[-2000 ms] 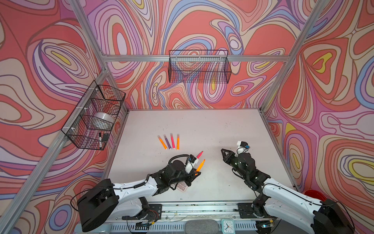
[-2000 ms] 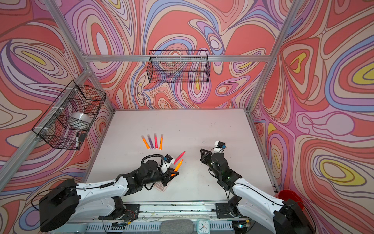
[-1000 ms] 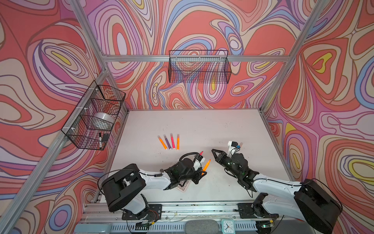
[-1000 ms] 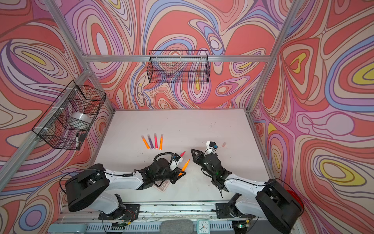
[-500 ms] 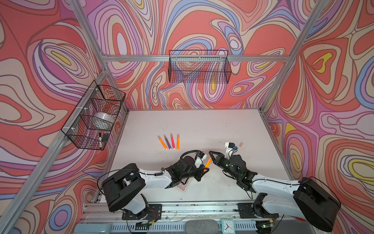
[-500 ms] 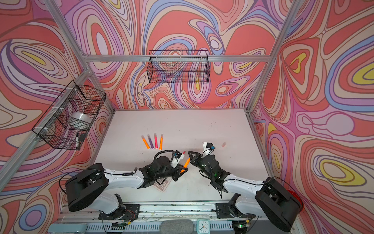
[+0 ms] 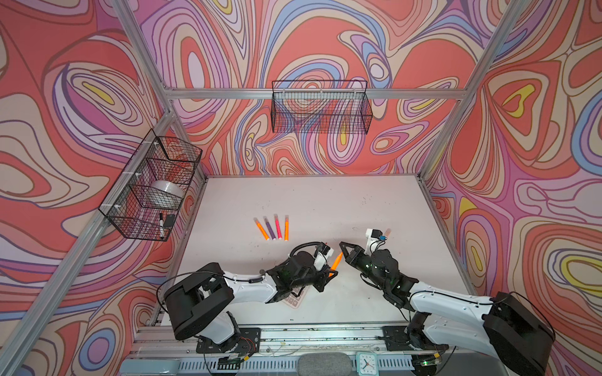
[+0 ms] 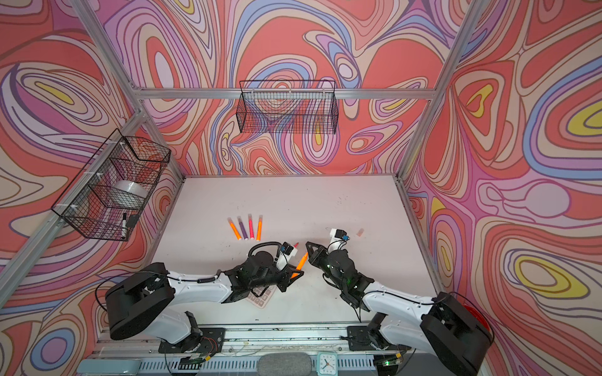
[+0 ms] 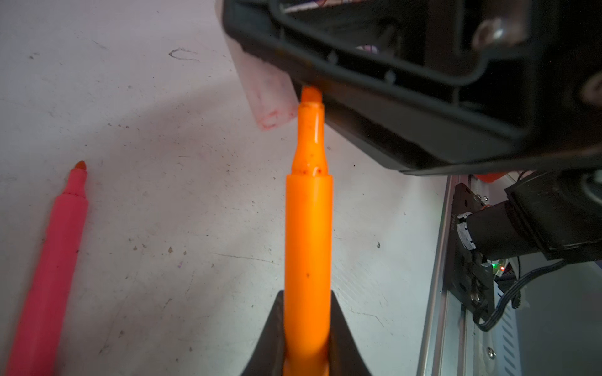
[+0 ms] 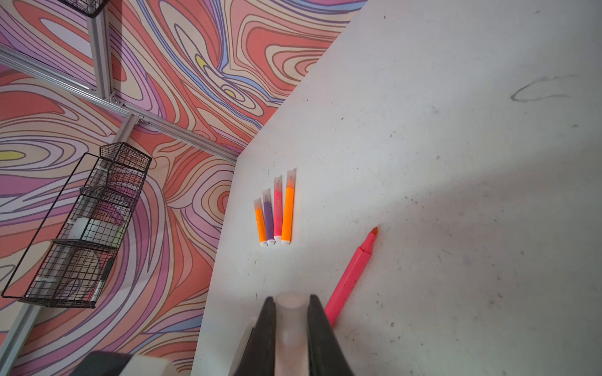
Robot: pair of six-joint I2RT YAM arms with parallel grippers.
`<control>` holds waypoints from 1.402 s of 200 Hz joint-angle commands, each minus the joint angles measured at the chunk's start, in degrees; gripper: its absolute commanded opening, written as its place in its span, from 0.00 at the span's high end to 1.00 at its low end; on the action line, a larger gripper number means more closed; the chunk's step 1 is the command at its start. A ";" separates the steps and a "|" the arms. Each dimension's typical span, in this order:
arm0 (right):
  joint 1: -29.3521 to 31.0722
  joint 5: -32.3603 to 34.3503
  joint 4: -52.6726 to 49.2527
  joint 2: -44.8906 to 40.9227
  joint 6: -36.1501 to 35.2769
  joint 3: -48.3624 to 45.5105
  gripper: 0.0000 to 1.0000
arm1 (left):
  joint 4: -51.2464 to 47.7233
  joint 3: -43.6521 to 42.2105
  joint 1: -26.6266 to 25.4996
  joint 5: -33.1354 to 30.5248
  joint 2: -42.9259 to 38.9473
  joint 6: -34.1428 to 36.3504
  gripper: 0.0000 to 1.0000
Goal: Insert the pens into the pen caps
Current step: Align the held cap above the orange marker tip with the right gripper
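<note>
**CAPPING STATUS: FOUR DONE, FIFTH IN HAND**

1. Completed. A row of four pens (image 10: 277, 211) lies capped, side by side, left of the centre of the tabletop (image 7: 309, 201).

2. In progress. My left pincer (image 9: 308, 332) is pinching the orange pen (image 9: 308, 228) by its rear barrel, above the front half of the tabletop. My right pincer (image 10: 291, 306) is pinching a pen cap (image 9: 268, 94), which projects past its tips. In the left wrist view the pen tip sits just beside the cap, against the right pincer's black body, not in the mouth. I judge insertion not begun and sideways correction required.

3. Remaining. One pink pen (image 10: 350, 280) lies uncapped near the held pair. One loose cap (image 8: 359, 231) lies toward the right edge. I judge these the last pairing.
</note>
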 commanded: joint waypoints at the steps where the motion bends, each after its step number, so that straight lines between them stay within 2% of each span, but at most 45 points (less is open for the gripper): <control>1: 0.32 2.05 -3.51 -2.48 -1.34 1.09 1.00 | 0.56 -0.18 0.23 -1.10 1.00 -0.13 1.00; 78: 0.34 0.30 -0.86 -0.96 -2.59 1.64 1.00 | 0.61 0.57 0.20 0.06 1.74 -0.09 1.00; 112: 0.34 2.80 -4.89 -1.62 -5.04 4.99 1.00 | 0.70 0.33 0.20 -0.11 1.75 -0.07 1.00; 143: 0.35 2.23 -5.04 -2.28 -5.48 5.84 1.00 | 0.61 0.18 0.24 -0.04 1.22 -0.03 1.00; 280: 0.33 -0.13 -0.60 -1.59 -2.42 0.62 1.00 | 1.39 -0.17 0.21 -2.92 0.11 -0.86 1.00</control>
